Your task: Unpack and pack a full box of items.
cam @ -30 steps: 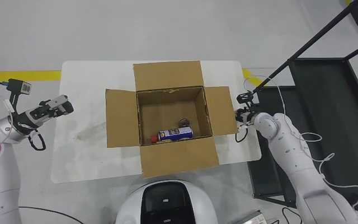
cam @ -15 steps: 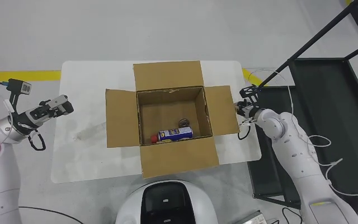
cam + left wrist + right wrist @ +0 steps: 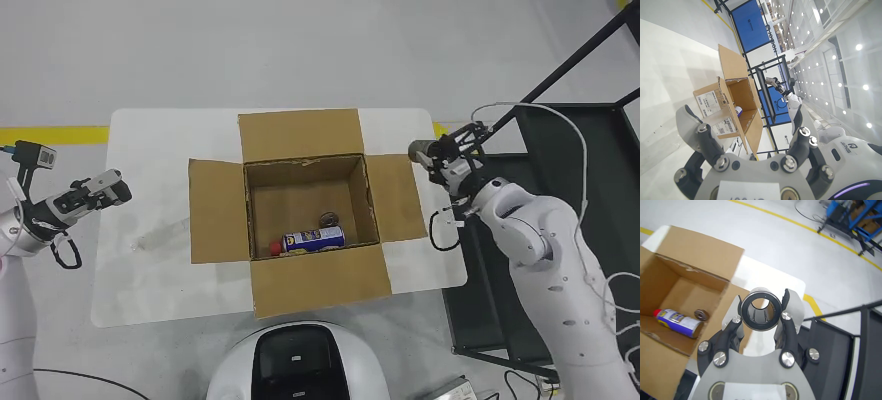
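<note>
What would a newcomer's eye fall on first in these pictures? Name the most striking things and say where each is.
An open cardboard box sits in the middle of the white table, with a spray can lying on its side inside, next to a small metal ring. By the box's right flap, the right gripper is shut on a hollow metal cylinder. The left gripper hangs open at the table's left edge.

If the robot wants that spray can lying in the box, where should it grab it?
Probably around the middle of the spray can, coming straight down from above and pinching across its round body. It lies on its side on the floor of the cardboard box, and the walls around it would block a sideways reach.
</note>
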Motion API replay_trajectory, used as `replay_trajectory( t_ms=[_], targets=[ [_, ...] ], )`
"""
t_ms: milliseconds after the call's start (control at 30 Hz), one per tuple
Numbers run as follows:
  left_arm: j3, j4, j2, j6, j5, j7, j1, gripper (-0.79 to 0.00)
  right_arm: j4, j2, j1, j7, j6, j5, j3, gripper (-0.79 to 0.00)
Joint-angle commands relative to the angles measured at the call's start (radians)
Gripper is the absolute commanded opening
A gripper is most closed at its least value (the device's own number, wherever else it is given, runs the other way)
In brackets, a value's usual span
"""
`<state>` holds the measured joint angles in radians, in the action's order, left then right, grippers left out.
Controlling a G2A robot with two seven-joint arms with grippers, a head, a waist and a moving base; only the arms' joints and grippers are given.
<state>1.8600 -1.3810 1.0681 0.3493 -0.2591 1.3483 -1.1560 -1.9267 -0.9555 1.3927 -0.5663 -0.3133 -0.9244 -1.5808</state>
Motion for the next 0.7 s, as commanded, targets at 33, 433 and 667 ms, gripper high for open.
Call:
replay_trajectory(
  t_ms=[33,433,667],
  targets=[
    [0.0,0.0,0.0,0.0,0.0,0.0,0.0,0.0,-0.028,-0.007,-0.07,-0.028,-0.044,-0.008,0.105,-0.785],
    [0.0,0.0,0.0,0.0,0.0,0.0,0.0,0.0,0.172,-0.087,-0.405,-0.12,-0.059,-0.069,0.594,-0.785],
    [0.0,0.0,0.0,0.0,0.0,0.0,0.0,0.0,0.179,-0.089,-0.409,-0.115,-0.054,-0.07,0.599,-0.785]
  ],
)
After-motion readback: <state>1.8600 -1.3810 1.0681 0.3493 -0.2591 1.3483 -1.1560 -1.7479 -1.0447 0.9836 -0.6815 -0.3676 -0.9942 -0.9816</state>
